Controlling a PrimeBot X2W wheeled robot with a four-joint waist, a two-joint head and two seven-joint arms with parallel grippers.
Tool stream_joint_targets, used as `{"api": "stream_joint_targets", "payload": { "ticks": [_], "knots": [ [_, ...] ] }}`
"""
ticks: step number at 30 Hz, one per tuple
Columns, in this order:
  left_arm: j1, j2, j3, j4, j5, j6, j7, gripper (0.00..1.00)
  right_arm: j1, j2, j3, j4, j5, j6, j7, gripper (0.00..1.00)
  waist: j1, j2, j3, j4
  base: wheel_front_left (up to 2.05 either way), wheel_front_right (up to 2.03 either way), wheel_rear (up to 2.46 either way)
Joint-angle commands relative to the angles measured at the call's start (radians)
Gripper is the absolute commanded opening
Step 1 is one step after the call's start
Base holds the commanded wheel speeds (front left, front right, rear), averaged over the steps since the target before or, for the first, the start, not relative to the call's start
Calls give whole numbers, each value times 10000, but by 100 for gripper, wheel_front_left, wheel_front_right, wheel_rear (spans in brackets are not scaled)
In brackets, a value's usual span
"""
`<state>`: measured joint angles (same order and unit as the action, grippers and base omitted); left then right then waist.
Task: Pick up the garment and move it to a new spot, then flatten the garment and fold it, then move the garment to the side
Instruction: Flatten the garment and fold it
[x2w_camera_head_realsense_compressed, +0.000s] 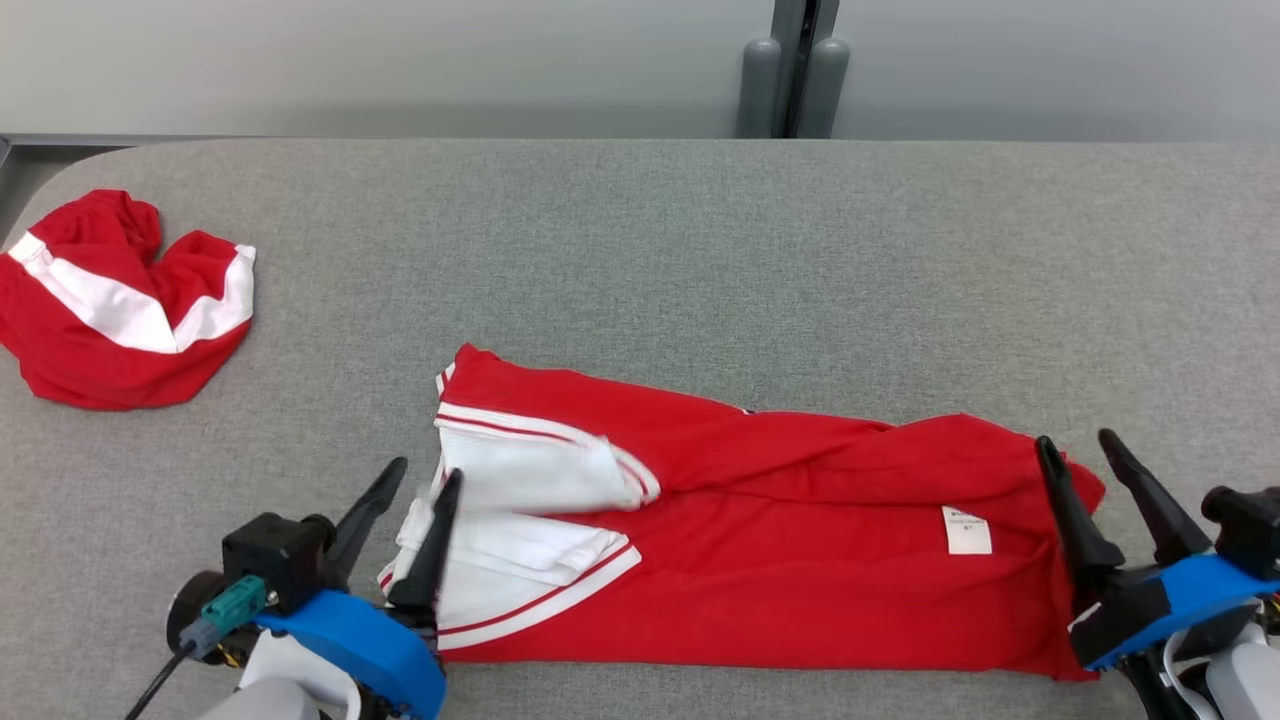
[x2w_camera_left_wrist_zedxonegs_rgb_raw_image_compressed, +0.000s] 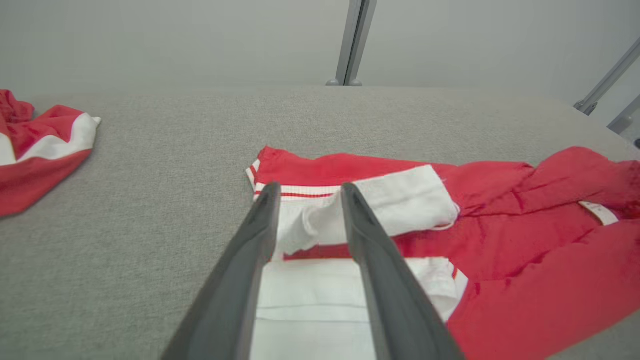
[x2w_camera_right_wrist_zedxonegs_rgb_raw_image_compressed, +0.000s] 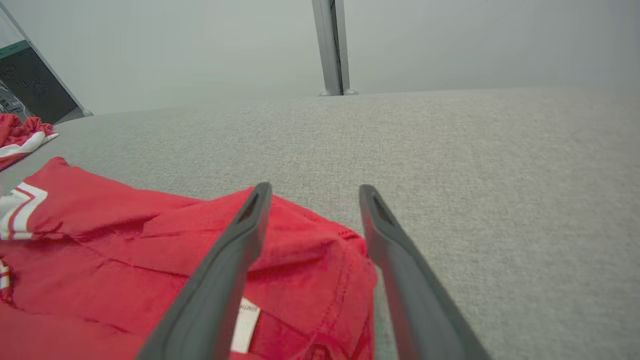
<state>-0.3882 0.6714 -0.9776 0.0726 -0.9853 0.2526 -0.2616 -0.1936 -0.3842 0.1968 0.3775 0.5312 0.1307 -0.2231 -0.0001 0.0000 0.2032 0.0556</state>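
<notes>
The garment (x2w_camera_head_realsense_compressed: 760, 520), red with white sleeves and a white label, lies folded into a long band near the table's front edge. My left gripper (x2w_camera_head_realsense_compressed: 428, 470) stands open at its left end. In the left wrist view the left gripper (x2w_camera_left_wrist_zedxonegs_rgb_raw_image_compressed: 310, 189) hangs over the garment's (x2w_camera_left_wrist_zedxonegs_rgb_raw_image_compressed: 500, 260) white sleeve, fingers apart and nothing pinched. At the right end my right gripper (x2w_camera_head_realsense_compressed: 1077, 441) is open too. The right wrist view shows the right gripper (x2w_camera_right_wrist_zedxonegs_rgb_raw_image_compressed: 315, 189) straddling the hem corner of the garment (x2w_camera_right_wrist_zedxonegs_rgb_raw_image_compressed: 125, 250), one finger over cloth and the other over bare table.
A second red and white garment (x2w_camera_head_realsense_compressed: 120, 300) lies crumpled at the table's far left. The grey fabric-covered table (x2w_camera_head_realsense_compressed: 700, 250) stretches back to a pale wall with a grey post (x2w_camera_head_realsense_compressed: 795, 70). Bare table lies behind and to the right of the folded garment.
</notes>
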Motion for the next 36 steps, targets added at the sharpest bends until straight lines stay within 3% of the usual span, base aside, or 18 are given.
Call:
{"api": "stream_joint_targets", "payload": {
  "ticks": [1, 7, 11, 15, 24, 35, 36],
  "knots": [
    [358, -211, 440, -91, 192, 23, -43, 100, 331, 58, -194, -245, 14, 1, -90, 100, 1, 0, -55, -23, 0, 0, 0],
    [1239, -818, 2016, -242, 1266, 71, -45, 100, 674, 107, -735, -837, -120, 1, -180, 100, 1, 0, -120, -34, 0, 0, 0],
    [1961, -1688, 4101, -583, 3312, 389, -46, 100, 539, 349, -1317, -737, -430, 1, 44, 100, 1, 0, -143, 11, 0, 0, 0],
    [2448, -2285, 5197, -854, 4458, 294, -46, 100, 350, 614, -1584, -453, -572, 1, 405, 100, 1, 0, -135, 59, 0, 0, 0],
    [3469, -3948, 7580, -1102, 6707, -613, -45, 100, 158, 1233, -1859, 562, -614, 1, 1149, 100, 1, 0, -63, 137, 0, 0, 0],
    [3957, -5469, 9567, -834, 8100, -1762, -45, 100, 337, 1768, -1536, 1355, -494, 1, 1522, 100, 1, 0, -44, 101, 0, 0, 0],
    [3991, -5553, 9669, -772, 8194, -1842, -45, 100, 349, 1811, -1458, 1407, -435, 1, 1574, 69, 1, 0, -50, 95, 0, 0, 0]
  ]
}}
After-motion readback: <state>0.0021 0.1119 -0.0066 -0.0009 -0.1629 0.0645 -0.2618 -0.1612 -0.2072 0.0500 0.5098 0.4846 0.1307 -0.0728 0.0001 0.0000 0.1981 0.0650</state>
